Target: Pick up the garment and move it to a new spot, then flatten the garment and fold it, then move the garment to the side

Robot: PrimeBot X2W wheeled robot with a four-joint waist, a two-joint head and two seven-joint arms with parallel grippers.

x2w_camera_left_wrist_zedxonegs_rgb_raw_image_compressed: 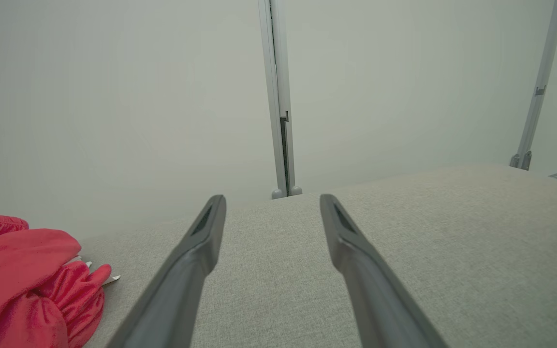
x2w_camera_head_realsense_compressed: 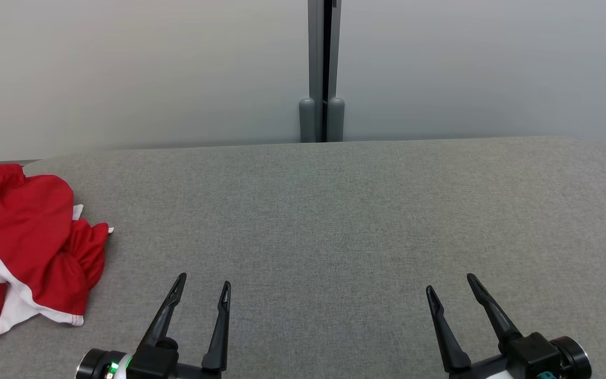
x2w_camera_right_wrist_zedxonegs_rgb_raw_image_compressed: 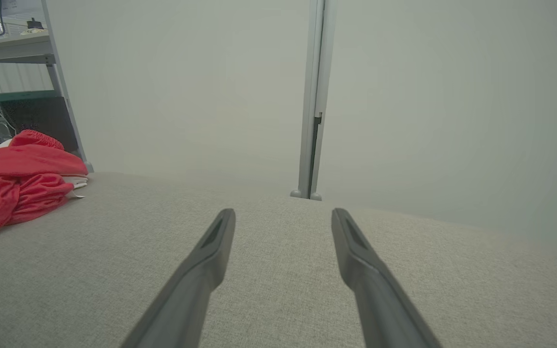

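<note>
Beneath the left tool (x2w_camera_head_realsense_compressed: pixel 204 280) and right tool (x2w_camera_head_realsense_compressed: pixel 450 282), the bench (x2w_camera_head_realsense_compressed: pixel 334 210) is matt grey woven cloth, slightly rough. Left of the left tool, the garment (x2w_camera_head_realsense_compressed: pixel 24 237) is smooth, faintly glossy red-and-white cloth.

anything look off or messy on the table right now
Only the red and white garment: it lies crumpled in a heap at the left end of the grey table, bunched up with folds overlapping, its far part seeming to reach the table's rounded corner. Nothing else stands out.

Grey fabric table (x2w_camera_head_realsense_compressed: pixel 345 210); crumpled red-and-white garment (x2w_camera_head_realsense_compressed: pixel 24 247) at its left edge
</note>
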